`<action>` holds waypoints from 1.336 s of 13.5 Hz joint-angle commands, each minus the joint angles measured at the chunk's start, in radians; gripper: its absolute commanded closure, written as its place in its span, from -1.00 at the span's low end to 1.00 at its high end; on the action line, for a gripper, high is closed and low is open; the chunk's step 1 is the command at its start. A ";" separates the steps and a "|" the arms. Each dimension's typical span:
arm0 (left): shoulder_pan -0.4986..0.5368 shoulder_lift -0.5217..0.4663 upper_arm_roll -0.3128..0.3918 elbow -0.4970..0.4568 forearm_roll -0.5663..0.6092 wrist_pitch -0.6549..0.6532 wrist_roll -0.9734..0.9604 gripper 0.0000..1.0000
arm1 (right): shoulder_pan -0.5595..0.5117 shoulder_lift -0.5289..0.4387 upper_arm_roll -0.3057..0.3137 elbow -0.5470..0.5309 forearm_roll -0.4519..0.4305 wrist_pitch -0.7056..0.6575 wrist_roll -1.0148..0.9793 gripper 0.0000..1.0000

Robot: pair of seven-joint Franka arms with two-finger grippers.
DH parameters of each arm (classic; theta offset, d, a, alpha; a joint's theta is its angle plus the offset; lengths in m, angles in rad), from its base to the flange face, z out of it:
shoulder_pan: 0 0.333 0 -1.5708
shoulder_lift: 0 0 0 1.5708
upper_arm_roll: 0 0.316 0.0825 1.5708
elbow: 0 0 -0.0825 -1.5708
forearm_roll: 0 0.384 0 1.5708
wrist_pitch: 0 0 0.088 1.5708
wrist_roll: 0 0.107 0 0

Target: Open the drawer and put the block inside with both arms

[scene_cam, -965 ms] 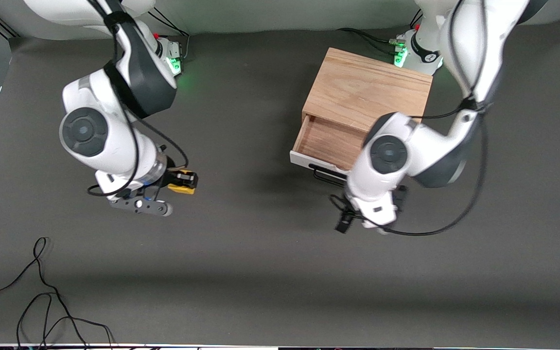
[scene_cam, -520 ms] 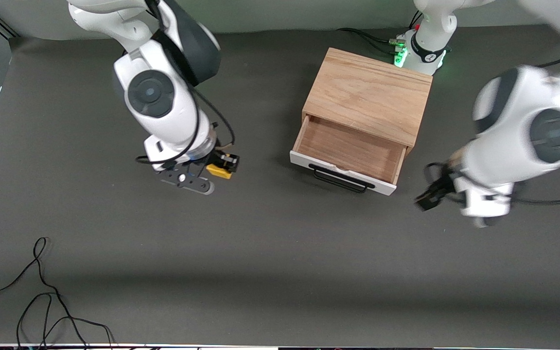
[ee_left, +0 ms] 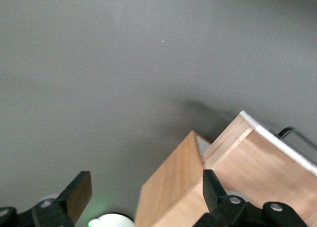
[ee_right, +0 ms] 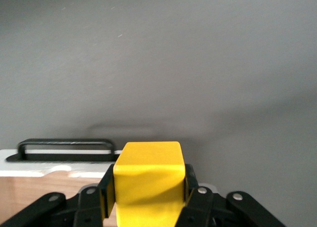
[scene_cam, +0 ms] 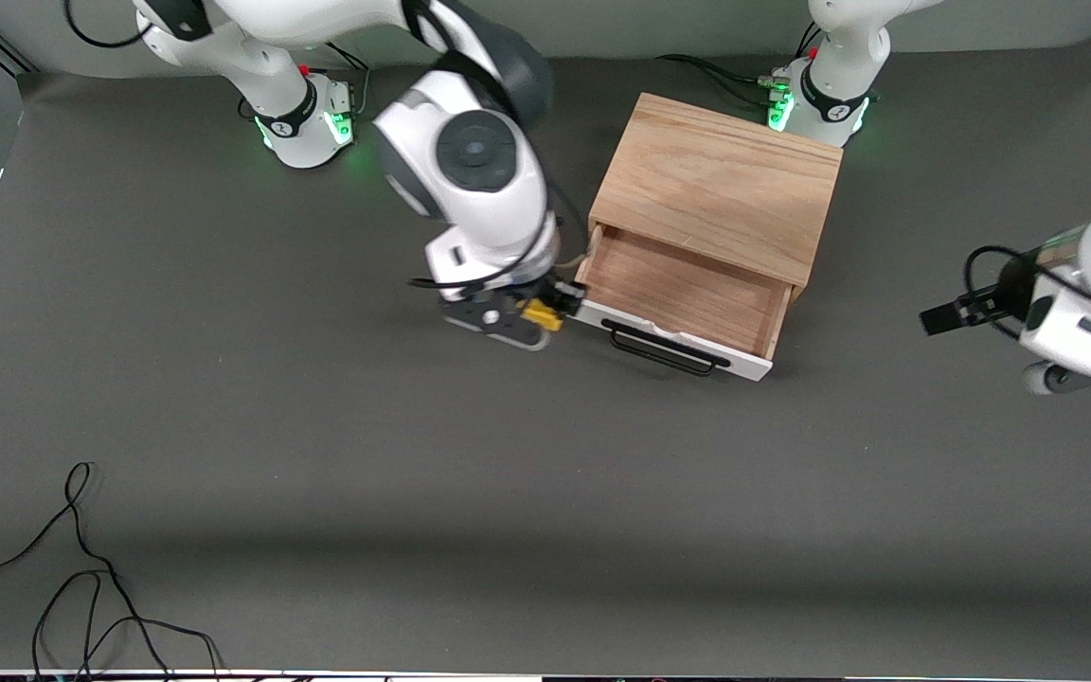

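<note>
The drawer (scene_cam: 683, 296) stands pulled out of the oak cabinet (scene_cam: 721, 185), its wood interior bare, black bar handle (scene_cam: 667, 349) at its 6 o'clock. The right gripper (scene_cam: 545, 308) clamps the yellow block (scene_cam: 540, 314) over the drawer's corner toward the right arm's end. The left gripper (scene_cam: 957, 313) hangs above the table at the cabinet's 3 o'clock, well apart.

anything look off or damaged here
Only one thing: the drawer front's top edge, just above the handle, shows a small ragged notch, like a chip. The cabinet sits turned at an angle on the table, but nothing is spilled.
</note>
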 commanded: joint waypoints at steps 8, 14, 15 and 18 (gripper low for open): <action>0.050 -0.225 -0.003 -0.260 -0.023 0.185 0.299 -1.00 | 0.182 0.132 -0.009 0.090 0.005 0.110 0.123 1.00; 0.066 -0.220 0.001 -0.211 -0.074 0.177 0.308 -1.00 | 0.183 0.193 -0.009 0.091 -0.001 0.148 0.130 1.00; 0.067 -0.219 0.001 -0.194 -0.074 0.171 0.325 -1.00 | 0.186 0.196 -0.009 0.090 -0.001 0.152 0.130 1.00; 0.057 -0.184 0.005 -0.136 -0.074 0.117 0.362 -1.00 | 0.191 0.216 -0.010 0.088 -0.001 0.156 0.130 1.00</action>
